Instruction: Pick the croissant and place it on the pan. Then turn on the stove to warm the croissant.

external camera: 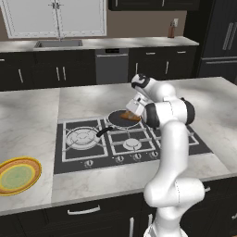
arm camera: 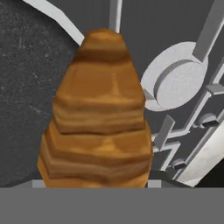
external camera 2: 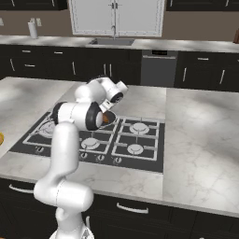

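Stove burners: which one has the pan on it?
The back centre burner of the stove. The pan covers it, handle pointing front-left, with the croissant held at its right edge by the gripper. The other burners show bare silver caps.

Pale marble desk [external camera: 32, 120] spreads wide, and set into its middle is the black stove [external camera: 83, 155], knobs along the front edge. On a rear burner sits the black pan [external camera: 118, 121], handle pointing front-left. Far left, near the front edge, a yellow-rimmed plate [external camera: 17, 175] with what looks like a green centre.
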### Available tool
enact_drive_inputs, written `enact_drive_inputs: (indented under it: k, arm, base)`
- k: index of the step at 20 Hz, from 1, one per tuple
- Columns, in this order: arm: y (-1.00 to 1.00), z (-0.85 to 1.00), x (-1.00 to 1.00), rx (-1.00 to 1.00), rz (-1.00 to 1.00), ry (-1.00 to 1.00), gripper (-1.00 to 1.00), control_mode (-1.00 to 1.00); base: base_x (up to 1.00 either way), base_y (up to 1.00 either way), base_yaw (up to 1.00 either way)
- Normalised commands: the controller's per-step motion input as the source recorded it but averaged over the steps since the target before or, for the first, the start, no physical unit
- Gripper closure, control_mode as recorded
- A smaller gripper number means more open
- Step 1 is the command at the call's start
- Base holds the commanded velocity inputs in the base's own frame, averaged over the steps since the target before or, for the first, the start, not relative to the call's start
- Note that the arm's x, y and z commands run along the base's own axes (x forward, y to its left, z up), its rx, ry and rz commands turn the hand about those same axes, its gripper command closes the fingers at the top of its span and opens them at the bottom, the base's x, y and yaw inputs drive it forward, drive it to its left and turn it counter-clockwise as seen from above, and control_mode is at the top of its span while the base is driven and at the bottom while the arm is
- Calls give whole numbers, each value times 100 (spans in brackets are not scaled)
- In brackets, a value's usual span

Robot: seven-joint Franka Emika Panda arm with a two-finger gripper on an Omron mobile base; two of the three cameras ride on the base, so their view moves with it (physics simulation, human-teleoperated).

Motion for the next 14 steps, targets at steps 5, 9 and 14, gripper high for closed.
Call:
enact_drive_inputs:
  k: [5, 9, 14]
  arm:
    - [0, -15, 24, 0, 0, 0, 100, -100]
    - [0, -13, 27, 0, 0, 0, 100, -100]
    - [0, -11, 26, 0, 0, -1, 100, -100]
  base:
    - [0, 0, 0]
    - [0, 0, 0]
    - [0, 0, 0]
